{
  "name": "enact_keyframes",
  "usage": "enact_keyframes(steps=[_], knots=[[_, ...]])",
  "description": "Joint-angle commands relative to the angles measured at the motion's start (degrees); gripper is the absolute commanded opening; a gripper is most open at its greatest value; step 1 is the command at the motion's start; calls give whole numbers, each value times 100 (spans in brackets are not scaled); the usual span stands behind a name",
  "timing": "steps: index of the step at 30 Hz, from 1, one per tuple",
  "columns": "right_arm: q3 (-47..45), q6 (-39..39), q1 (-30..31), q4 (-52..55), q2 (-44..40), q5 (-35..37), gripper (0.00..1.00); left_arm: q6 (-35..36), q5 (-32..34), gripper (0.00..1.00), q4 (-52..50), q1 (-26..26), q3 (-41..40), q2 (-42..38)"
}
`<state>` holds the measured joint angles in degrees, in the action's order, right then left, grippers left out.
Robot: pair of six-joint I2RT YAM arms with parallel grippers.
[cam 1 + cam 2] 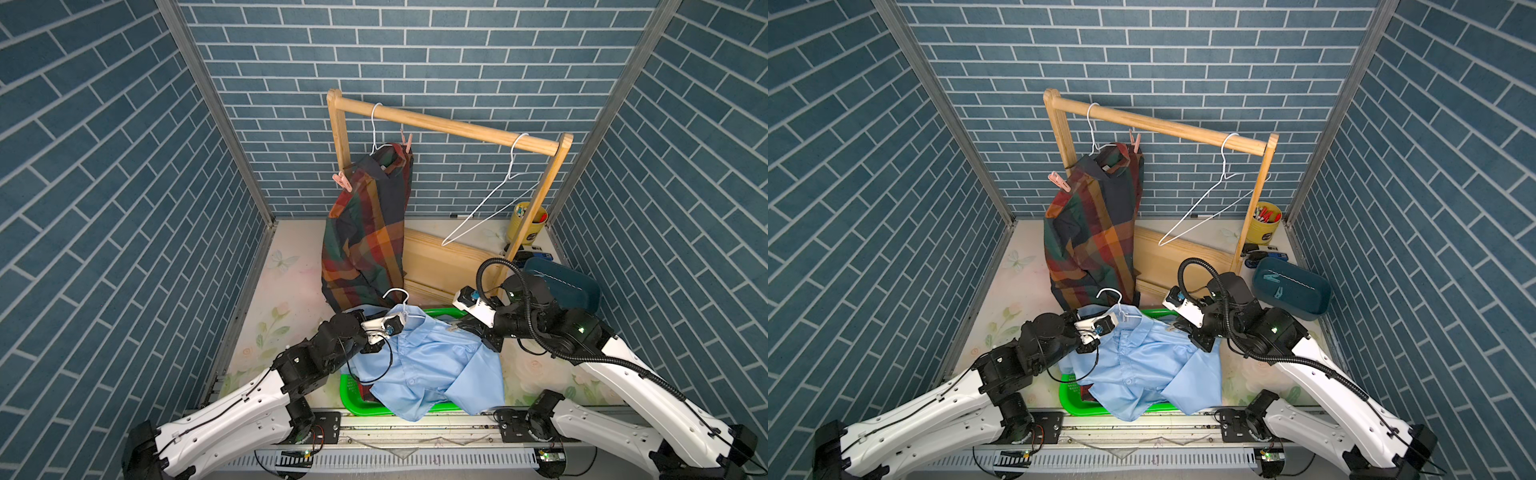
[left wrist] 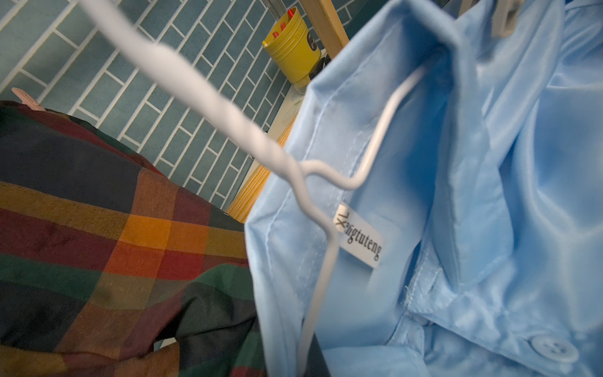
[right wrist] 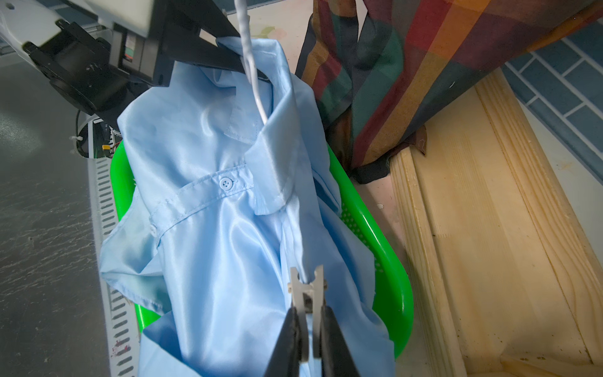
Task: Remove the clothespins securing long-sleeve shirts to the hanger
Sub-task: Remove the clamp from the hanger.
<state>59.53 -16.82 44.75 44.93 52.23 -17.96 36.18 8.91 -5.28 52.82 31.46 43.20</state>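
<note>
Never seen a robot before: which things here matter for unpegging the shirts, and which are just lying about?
In the job: light blue shirt, its white hanger, grey clothespin in the right tool, plaid shirt, pink clothespins.
Lying about: yellow cup, bare hanger.

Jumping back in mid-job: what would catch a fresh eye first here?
The light blue shirt, held over the green basket between the arms: the left gripper pinches its white hanger and the right gripper squeezes a grey clothespin on its shoulder. Behind, a plaid shirt hangs from the wooden rack, two pink clothespins on it.
</note>
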Motion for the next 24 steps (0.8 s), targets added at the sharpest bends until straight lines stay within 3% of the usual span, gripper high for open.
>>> enact_keyframes(steps=[1, 14, 24], knots=[[222, -81, 25, 91, -139, 26, 9, -103, -100, 0, 61, -18, 37, 31], [617, 334, -172, 1, -340, 455, 5, -182, -145, 0, 30, -18, 42, 107], [890, 1084, -477, 355, -360, 1801, 4, -260, -163, 0, -7, -17, 56, 82]])
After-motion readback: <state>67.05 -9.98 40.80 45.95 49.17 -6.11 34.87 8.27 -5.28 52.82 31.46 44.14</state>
